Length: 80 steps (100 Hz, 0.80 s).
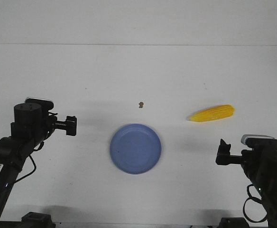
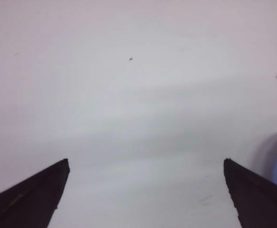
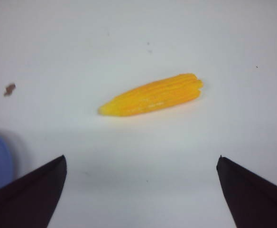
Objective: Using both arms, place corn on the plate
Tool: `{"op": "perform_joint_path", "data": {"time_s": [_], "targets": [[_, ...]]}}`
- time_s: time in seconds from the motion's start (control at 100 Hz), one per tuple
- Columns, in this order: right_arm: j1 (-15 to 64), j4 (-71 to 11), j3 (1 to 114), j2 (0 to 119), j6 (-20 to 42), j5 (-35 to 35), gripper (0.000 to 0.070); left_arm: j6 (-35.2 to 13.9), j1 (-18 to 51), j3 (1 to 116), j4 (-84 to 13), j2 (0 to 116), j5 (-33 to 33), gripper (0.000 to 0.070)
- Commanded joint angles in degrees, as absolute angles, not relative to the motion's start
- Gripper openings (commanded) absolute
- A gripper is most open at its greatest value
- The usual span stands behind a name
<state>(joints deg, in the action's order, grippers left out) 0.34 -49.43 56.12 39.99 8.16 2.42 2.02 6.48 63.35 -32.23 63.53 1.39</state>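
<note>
**Both arms wait, corn not yet picked up**

Nearest the camera sit the two arms, low at either side of the table [image 1: 138, 71]. Left gripper [image 2: 145, 164] has its jaws spread wide over bare tabletop, holding nothing; right gripper [image 3: 141, 159] is likewise spread and empty, pointing toward the corn [image 1: 211, 113]. Between them, a little further out, lies the plate [image 1: 135, 148], empty. Beyond it on the right side the corn rests flat on the table, well apart from the plate, tip aimed toward it. A small brown speck [image 1: 141, 104] lies past the plate (not part of the job). The cob looks stiff, light and ridged, likely to roll; a grip across its thick middle seems safest.
</note>
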Motion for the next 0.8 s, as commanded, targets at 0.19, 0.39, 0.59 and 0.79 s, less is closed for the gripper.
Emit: {"op": "perform_joint_path", "data": {"time_s": [0.19,0.39,0.59,0.79], "targets": [[-0.03,-38.98,57.10,54.22,20.38,-1.93,0.0700,2.13,6.87,64.12,-31.35,64.75,1.50,0.0667],[-0.78,-30.04,57.10,67.53,30.94,-0.78,0.0700,1.91,6.87,64.12,-31.31,64.75,1.50,0.0667],[-1.58,-22.76,57.10,76.97,38.39,2.28,0.0700,1.80,6.87,64.12,-31.20,64.75,2.55,0.0668],[-1.58,-19.27,57.10,82.85,41.45,2.96,0.0700,1.26,6.87,64.12,-31.18,64.75,3.27,0.0667]]}}
